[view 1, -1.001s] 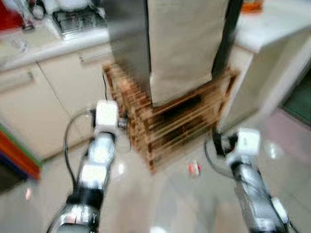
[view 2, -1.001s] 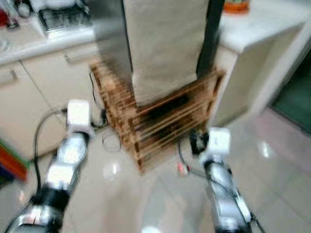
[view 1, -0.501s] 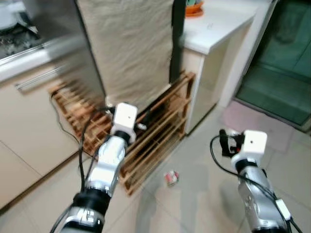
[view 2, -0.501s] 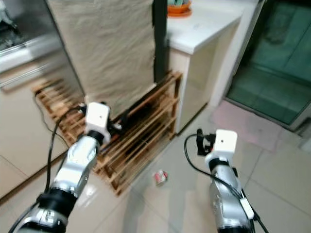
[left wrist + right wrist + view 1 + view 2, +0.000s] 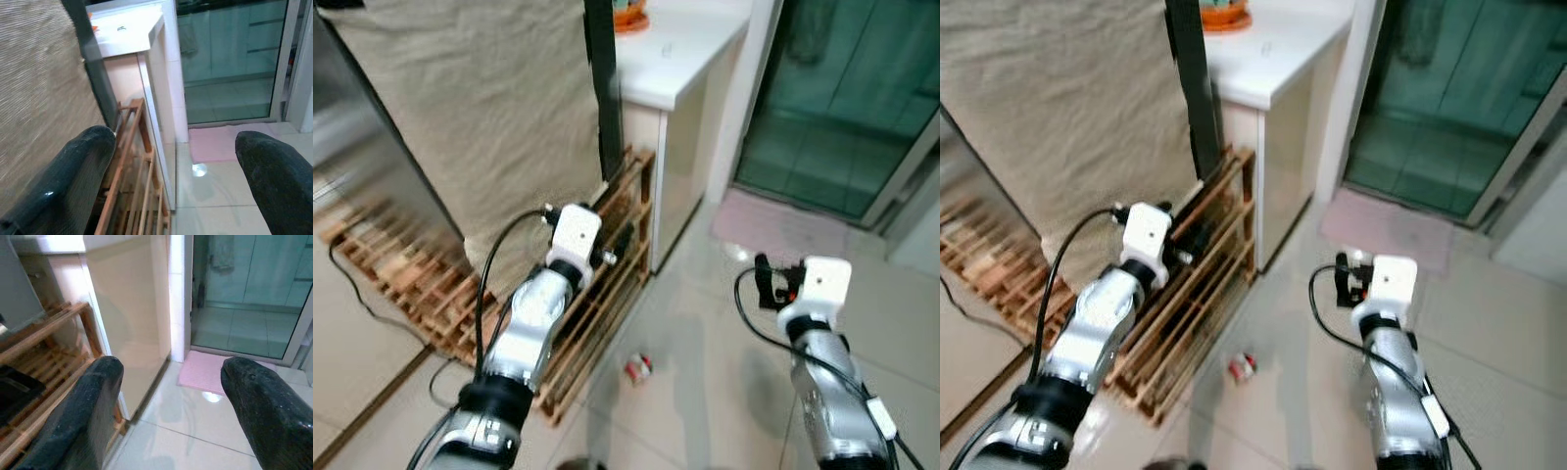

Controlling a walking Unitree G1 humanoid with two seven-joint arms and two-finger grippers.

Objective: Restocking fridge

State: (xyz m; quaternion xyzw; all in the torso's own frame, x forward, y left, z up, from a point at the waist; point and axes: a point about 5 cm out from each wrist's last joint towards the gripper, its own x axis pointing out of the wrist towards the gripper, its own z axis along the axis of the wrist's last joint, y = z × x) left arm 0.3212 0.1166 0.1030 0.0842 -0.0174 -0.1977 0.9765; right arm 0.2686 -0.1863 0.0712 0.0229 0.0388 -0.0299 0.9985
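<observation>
Left claw (image 5: pixel 171 161): held out in front of the robot, above the wooden rack; its two black fingers (image 5: pixel 73 171) stand wide apart with nothing between them.
Right claw (image 5: pixel 166 401): raised over the tiled floor, pointing toward the white cabinet side and the glass door; fingers spread wide, holding nothing.
Fridge (image 5: pixel 372 137): at the robot's left, a steel-sided body whose front is draped with a beige cloth (image 5: pixel 480 108), a black edge strip beside the cloth.
Wooden rack (image 5: pixel 607 255): a low slatted shelf unit under and beside the fridge, standing on the floor against the cabinet.
Desk (image 5: pixel 675 49): white top just right of the fridge, with an orange dish (image 5: pixel 628 18) at its far corner.
Small packet (image 5: pixel 637 367): red and white, lying on the floor tiles near the rack's front corner, between the two arms; what it is cannot be told.
Pink mat (image 5: pixel 773 220): on the floor before the green-tinted glass door (image 5: pixel 842 88).
Cable (image 5: pixel 362 294): black, trailing over the floor at the rack's left end.
</observation>
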